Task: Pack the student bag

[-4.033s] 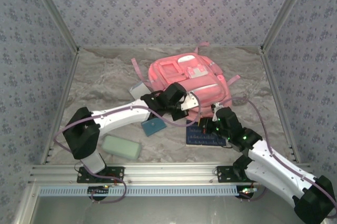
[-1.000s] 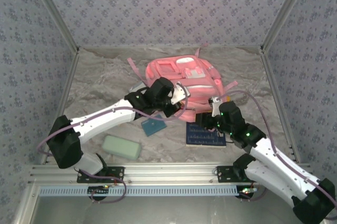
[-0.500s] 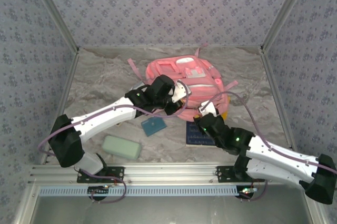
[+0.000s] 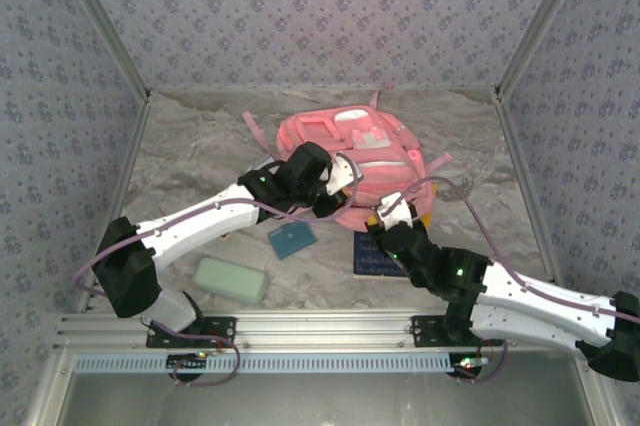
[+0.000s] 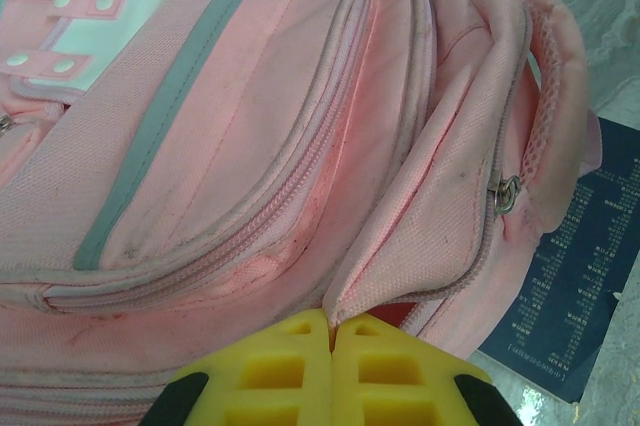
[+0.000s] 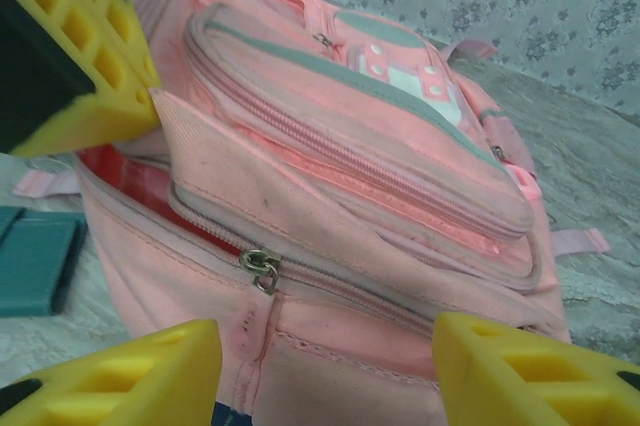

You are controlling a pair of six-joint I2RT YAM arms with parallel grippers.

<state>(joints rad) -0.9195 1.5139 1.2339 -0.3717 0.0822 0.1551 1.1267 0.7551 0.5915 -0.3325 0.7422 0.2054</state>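
The student bag, a big pink backpack, lies flat at the back middle of the table. My left gripper is shut on the edge of its main compartment flap and holds that edge up, so red lining shows in the gap. In the left wrist view the yellow fingertips pinch the fabric fold. My right gripper hangs open just in front of the bag's near side. Its fingers stand wide on either side of the seam below the metal zipper pull, touching nothing.
A dark blue book lies on the table under my right wrist, against the bag's near edge. A small teal notebook and a pale green case lie near the left arm. Patterned walls close in the table.
My right arm has risen and edged toward the bag's near side, and its jaws have opened wider. The left gripper keeps its hold on the flap.
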